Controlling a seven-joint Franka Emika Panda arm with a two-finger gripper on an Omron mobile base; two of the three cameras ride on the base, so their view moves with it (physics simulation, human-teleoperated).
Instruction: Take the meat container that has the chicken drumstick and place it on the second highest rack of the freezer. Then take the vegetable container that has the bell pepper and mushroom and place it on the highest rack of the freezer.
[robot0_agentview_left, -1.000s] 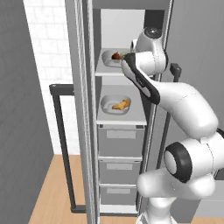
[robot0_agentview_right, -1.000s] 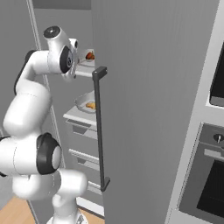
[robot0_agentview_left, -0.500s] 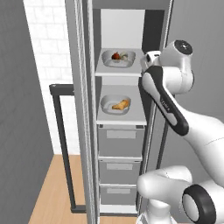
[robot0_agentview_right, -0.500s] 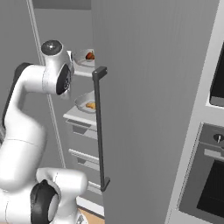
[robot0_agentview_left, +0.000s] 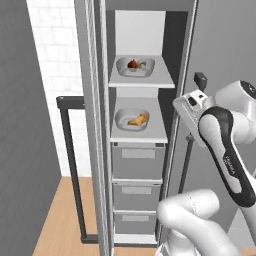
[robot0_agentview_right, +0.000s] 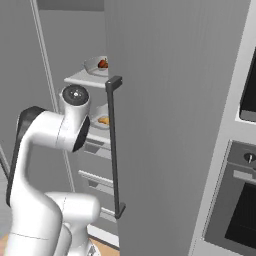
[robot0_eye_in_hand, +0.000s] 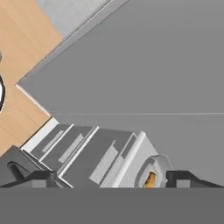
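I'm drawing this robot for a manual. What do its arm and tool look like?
The arm is made of glossy white rounded segments with black bands at the joints and small grey lettering. The tool ends in two small dark finger tips.

Grey freezer (robot0_agentview_left: 140, 165), dark red bell pepper (robot0_agentview_left: 132, 64), golden-orange chicken drumstick (robot0_agentview_left: 137, 120)

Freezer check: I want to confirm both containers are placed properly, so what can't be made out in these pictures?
- Right base view: the door covers most of both containers; just the pepper and a bit of the drumstick show.
- Hand view: the drumstick container is cut off at the bottom edge.
- Left base view: the mushroom is too small to tell its shape.
- Left base view: the pincer's tips are hidden behind the arm.
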